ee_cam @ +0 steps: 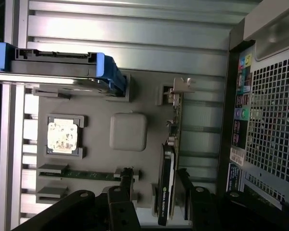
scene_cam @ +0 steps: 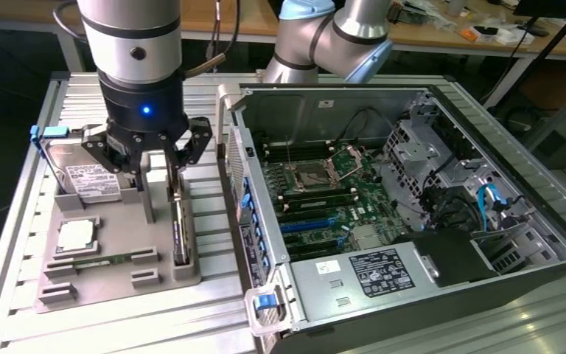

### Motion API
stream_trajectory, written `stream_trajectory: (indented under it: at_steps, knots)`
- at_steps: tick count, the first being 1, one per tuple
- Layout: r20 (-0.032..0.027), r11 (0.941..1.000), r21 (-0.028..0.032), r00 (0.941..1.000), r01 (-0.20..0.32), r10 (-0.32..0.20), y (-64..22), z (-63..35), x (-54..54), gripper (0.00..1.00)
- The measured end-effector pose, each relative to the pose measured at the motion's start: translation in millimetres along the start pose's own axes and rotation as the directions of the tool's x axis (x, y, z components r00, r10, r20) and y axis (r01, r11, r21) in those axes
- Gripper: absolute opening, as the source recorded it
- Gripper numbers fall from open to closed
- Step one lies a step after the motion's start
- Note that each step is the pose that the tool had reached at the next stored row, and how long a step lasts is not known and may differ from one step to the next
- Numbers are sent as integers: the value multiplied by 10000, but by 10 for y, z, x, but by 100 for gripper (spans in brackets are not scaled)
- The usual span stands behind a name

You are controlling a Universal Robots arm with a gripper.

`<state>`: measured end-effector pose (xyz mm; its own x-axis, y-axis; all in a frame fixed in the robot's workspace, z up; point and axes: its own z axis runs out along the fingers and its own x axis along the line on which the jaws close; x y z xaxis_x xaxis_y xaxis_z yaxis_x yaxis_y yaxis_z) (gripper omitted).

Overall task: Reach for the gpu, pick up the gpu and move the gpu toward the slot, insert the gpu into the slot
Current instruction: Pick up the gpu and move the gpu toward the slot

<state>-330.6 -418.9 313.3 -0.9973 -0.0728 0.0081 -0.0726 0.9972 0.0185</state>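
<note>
On the slatted table (scene_cam: 145, 324), a grey holder tray (scene_cam: 116, 284) sat at 9 o'clock from the open computer case (scene_cam: 544, 236), taking 12 o'clock as away from the exterior camera. Nearest in the tray lay a green memory stick (scene_cam: 101, 259). Just past it toward 12 o'clock was a square processor (scene_cam: 74, 234). At the tray's far end stood a hard drive (scene_cam: 91, 181) with a white label and a blue end piece. The gpu (scene_cam: 179, 228) stood on its long edge in the tray's 3 o'clock side, the side closest to the case. It ran from 6 to 12 o'clock, with its silvery bracket at the far end.

Inside the case, a silvery labelled box (scene_cam: 376, 269) sat nearest. Beyond it lay the motherboard (scene_cam: 347, 195), with 1 blue slot (scene_cam: 308, 223) toward its 9 o'clock edge and a processor socket (scene_cam: 315, 175) farther back.

The gripper (scene_cam: 161, 188) hung over the far half of the tray, and its jaws were spread wide. In the wrist view its 2 fingers (ee_cam: 126, 180) straddled the gpu. The card stood between them, close against 1 finger and well apart from the other, and was not clamped. Whether that closer finger touched the card could not be told. The gpu was seated in the tray, well apart from the blue slot.
</note>
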Motion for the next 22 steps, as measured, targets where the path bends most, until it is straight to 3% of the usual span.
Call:
stream_trajectory:
  at_steps: [11,22]
  knots:
    - [-1,10000,1,10000,0,0,-96,105,-135,48]
    - [-2,10000,2,10000,0,0,-118,303,-167,48]
